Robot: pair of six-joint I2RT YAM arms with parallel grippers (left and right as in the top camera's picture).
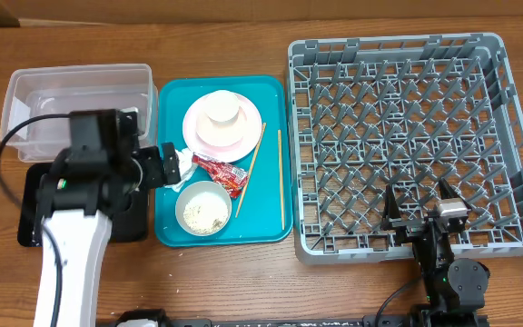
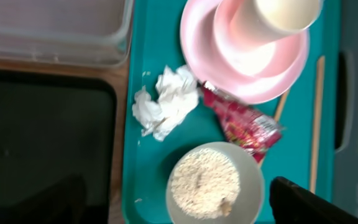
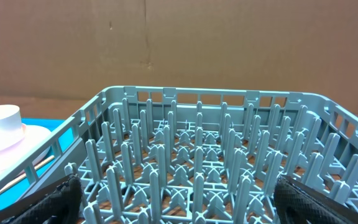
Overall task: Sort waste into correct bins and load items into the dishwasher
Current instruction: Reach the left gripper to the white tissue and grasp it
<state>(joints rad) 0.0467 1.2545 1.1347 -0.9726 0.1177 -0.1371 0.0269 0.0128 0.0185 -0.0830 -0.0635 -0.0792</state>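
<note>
A teal tray (image 1: pixel 172 227) holds a pale pink plate (image 1: pixel 240 138) with a white cup (image 1: pixel 222 110) on it. It also holds a crumpled white tissue (image 2: pixel 166 102), a red snack wrapper (image 2: pixel 244 121), a pale bowl of rice scraps (image 2: pixel 211 183) and two chopsticks (image 1: pixel 251 168) (image 1: pixel 281 177). My left gripper (image 2: pixel 185 208) is open and empty, hovering over the tray's left side above the tissue and bowl. My right gripper (image 3: pixel 185 205) is open and empty over the front of the grey dish rack (image 1: pixel 407 136).
A clear tub (image 1: pixel 75 100) stands at the back left. A black tray (image 1: pixel 34 209) lies in front of it, partly under my left arm. The rack fills the right side. The plate and cup show at the left of the right wrist view (image 3: pixel 5 134).
</note>
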